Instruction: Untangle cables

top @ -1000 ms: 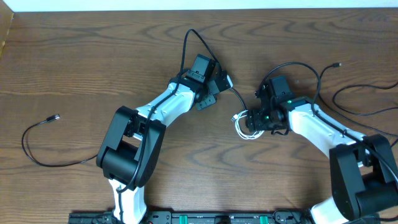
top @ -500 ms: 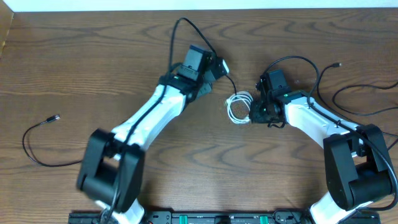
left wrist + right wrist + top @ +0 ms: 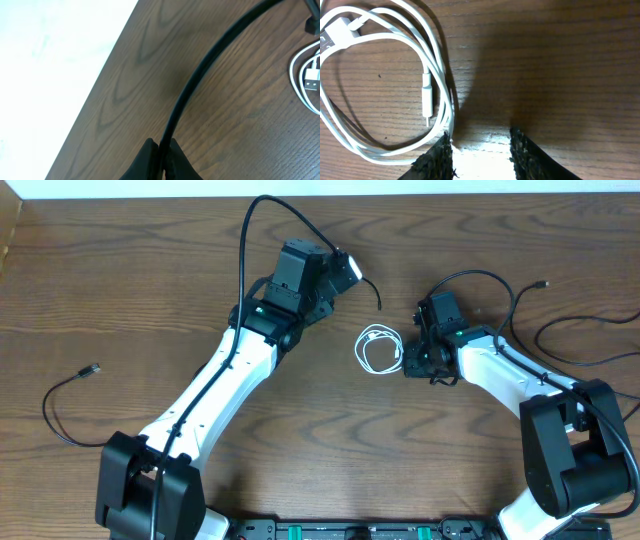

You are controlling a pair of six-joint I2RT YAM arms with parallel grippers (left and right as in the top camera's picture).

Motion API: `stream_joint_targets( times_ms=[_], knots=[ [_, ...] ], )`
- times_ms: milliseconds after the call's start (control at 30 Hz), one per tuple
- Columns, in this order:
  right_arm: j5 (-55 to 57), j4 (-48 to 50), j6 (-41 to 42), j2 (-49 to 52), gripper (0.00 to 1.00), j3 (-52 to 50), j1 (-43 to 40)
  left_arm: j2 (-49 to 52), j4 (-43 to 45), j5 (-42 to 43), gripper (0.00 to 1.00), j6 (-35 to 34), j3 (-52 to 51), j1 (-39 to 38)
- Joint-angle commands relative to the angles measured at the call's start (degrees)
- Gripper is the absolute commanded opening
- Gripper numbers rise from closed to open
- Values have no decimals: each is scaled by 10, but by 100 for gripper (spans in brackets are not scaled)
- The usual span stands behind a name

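Note:
My left gripper (image 3: pixel 350 272) is shut on a black cable (image 3: pixel 372 293), whose free end hangs toward the table centre. In the left wrist view the fingers (image 3: pixel 161 161) pinch this cable (image 3: pixel 200 80). The white cable (image 3: pixel 378 350) lies coiled in small loops between the arms; it also shows in the left wrist view (image 3: pixel 305 80). My right gripper (image 3: pixel 408 363) is open and empty at the coil's right edge. In the right wrist view its left finger (image 3: pixel 480 150) touches the white loops (image 3: pixel 437 65). The held black cable's other end lies far left, a second black cable far right.
The thicker black arm wires arch above each wrist (image 3: pixel 262 202) (image 3: pixel 480 276). A small plug (image 3: pixel 543 284) lies at the back right. The table's far edge (image 3: pixel 320 194) runs just behind the left gripper.
My left gripper has moved back and to the left with the black cable, drawing its end away from the white coil. The white coil has shifted left. The right gripper moved slightly back.

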Motion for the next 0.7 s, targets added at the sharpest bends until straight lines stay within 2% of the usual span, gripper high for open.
stream_joint_targets(
  times_ms=[0,133,300,367,500,667],
  knots=[
    [-7,-4,9,70,36,-46,5,-22,-1,-8,7,-7,0,3],
    [-80,24,-29,64,35,-45,5,-22,-1,-40,7,-7,0,23],
    [-99,38,-44,44,45,-38,5,-21,-16,-63,8,-36,0,88],
    [-93,38,-44,38,54,-35,5,-21,-35,-54,8,-70,0,123],
    [-92,41,-44,33,63,-32,5,-20,-68,0,7,-78,-2,168],
    [-96,45,-44,33,68,-28,9,-7,-81,34,8,-78,-5,196]
  ],
)
